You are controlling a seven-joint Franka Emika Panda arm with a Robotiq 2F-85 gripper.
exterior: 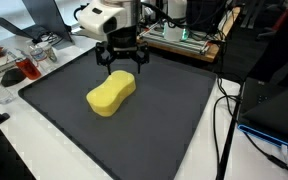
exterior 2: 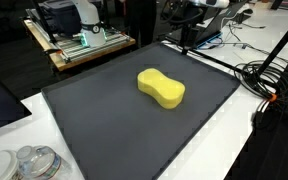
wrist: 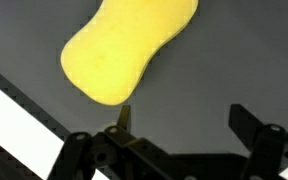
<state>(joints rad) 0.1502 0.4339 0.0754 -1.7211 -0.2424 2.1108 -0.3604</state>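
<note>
A yellow, peanut-shaped sponge (exterior: 111, 94) lies on a dark grey mat (exterior: 164, 130); both exterior views show it (exterior 2: 161, 88). My gripper (exterior: 122, 58) hangs over the mat's far part, just behind the sponge and not touching it. In the wrist view the sponge (wrist: 126, 50) fills the upper middle, and my gripper (wrist: 184, 125) stands open below it. One fingertip (wrist: 125, 117) points near the sponge's rounded end, the other stands far to the right. Only bare mat (wrist: 214, 70) shows between them.
A wooden board with electronics (exterior: 180, 40) stands behind the mat, also seen as a cart (exterior 2: 84, 45). Glassware and clutter (exterior: 19, 68) crowd one side table, with jars (exterior 2: 34, 162) near a mat corner. Black cables (exterior 2: 269, 80) trail off the mat's edge.
</note>
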